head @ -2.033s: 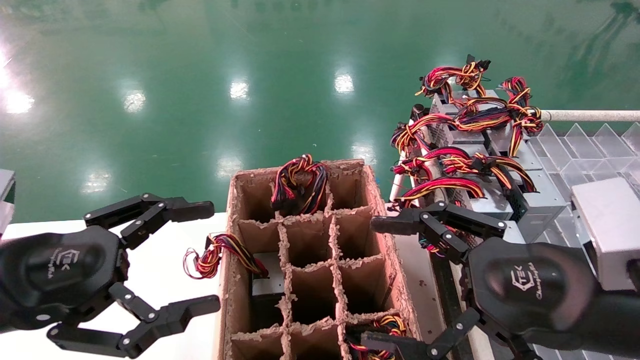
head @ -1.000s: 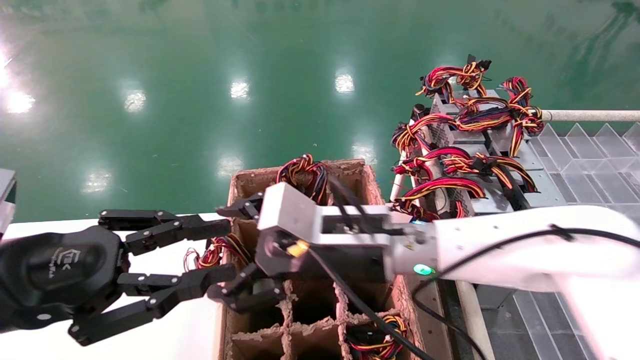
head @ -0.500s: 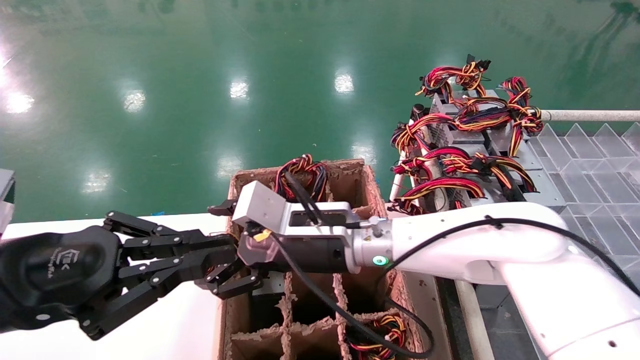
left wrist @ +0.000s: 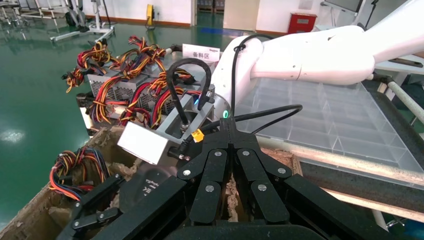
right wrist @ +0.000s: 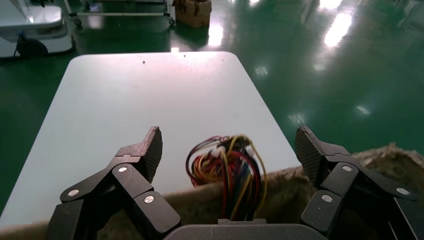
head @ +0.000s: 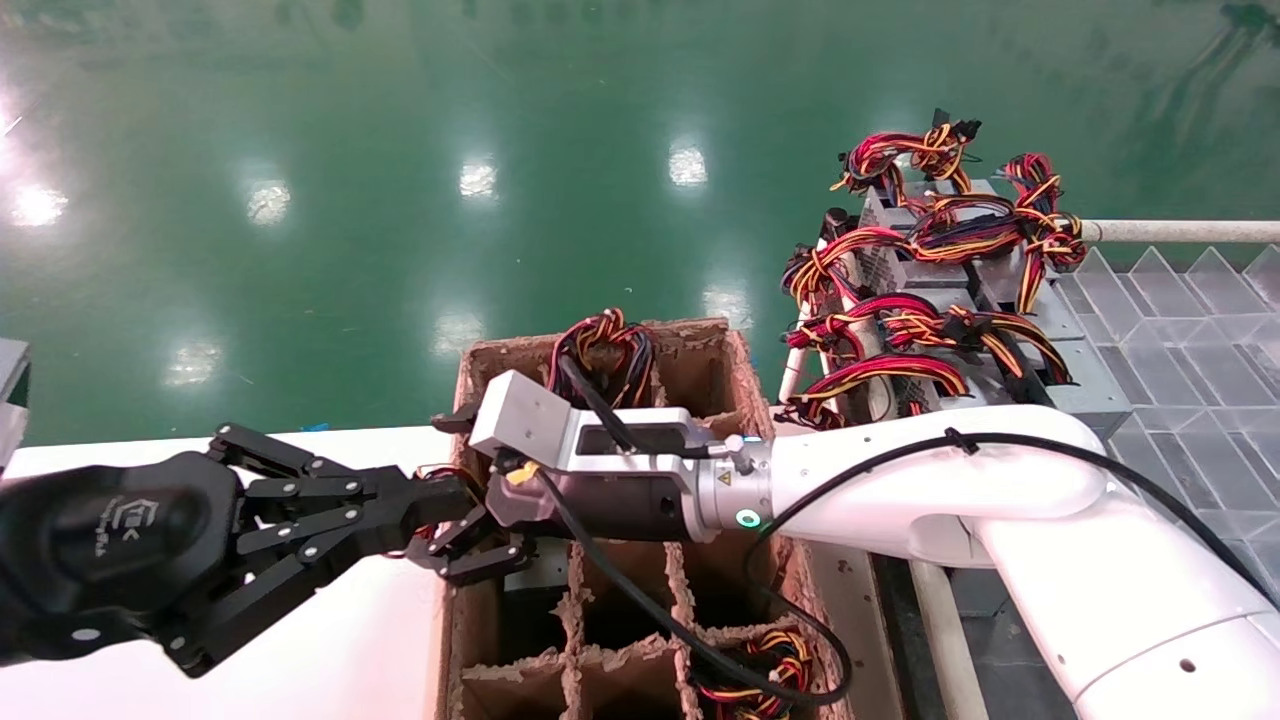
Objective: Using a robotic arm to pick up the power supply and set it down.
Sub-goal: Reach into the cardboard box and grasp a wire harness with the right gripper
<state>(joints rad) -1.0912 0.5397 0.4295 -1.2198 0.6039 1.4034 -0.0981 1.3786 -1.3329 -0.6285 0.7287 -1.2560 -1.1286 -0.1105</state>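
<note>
Power supply [head: 530, 570] sits low in a left-hand cell of a cardboard box [head: 790, 560] with grid dividers, only a strip of its silver-grey top showing. Its looped wires [right wrist: 227, 167], red, yellow and black, hang over the box's left wall toward a white table [head: 340, 660].

Right gripper [head: 468, 545], a black claw on the white right arm [head: 940, 480], reaches across the box from the right and hovers over that cell. In the right wrist view its fingers [right wrist: 150, 145] are spread wide, one on each side of the wires, touching nothing.

Left gripper [head: 440, 505] comes in from the left over the table, its tips just beside the right claw at the box's left wall. In the left wrist view its fingers [left wrist: 215, 175] lie pressed together, with nothing seen between them.

More wire bundles poke from the far cell [head: 600, 350] and a near cell [head: 765, 665]. Other supplies [head: 950, 260], wires on top, are stacked to the right beside a clear tray [head: 1180, 330]. Green floor [head: 400, 150] lies beyond.

As a judgement, the task is at an early stage: the claw is lined up, but the supply is not yet gripped. Closing on it, lifting it clear of the dividers and setting it down are all left.
</note>
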